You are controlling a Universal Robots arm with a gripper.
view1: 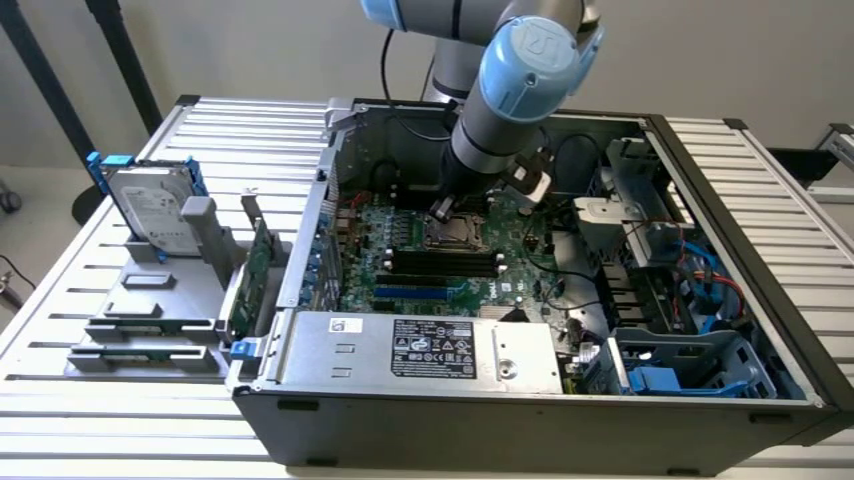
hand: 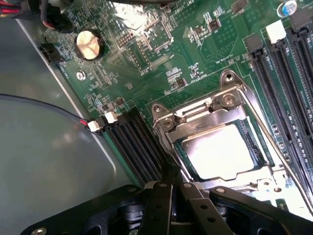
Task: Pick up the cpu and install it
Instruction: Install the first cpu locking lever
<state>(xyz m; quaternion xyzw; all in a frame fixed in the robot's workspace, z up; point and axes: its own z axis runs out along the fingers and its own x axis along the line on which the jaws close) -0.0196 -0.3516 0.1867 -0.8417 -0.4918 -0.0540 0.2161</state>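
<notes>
The cpu [hand: 222, 152], a flat square chip with a bright silver top, lies inside the metal socket frame [hand: 195, 120] on the green motherboard [hand: 161, 68]. My gripper [hand: 168, 183] is just beside the socket's edge, its black fingers [hand: 155, 205] shut together with nothing visible between them. In the exterior view the arm reaches down into the open computer case [view1: 747, 400], and the gripper [view1: 447, 208] hangs right over the socket [view1: 458, 232] in the middle of the board.
Black memory slots [hand: 134, 139] run beside the socket, and a coin battery [hand: 89, 45] sits further off. A silver hard drive with blue rails [view1: 150, 205] and upright green cards [view1: 254, 275] stand outside the case. The power supply [view1: 420, 350] and drive cage [view1: 694, 370] crowd the case.
</notes>
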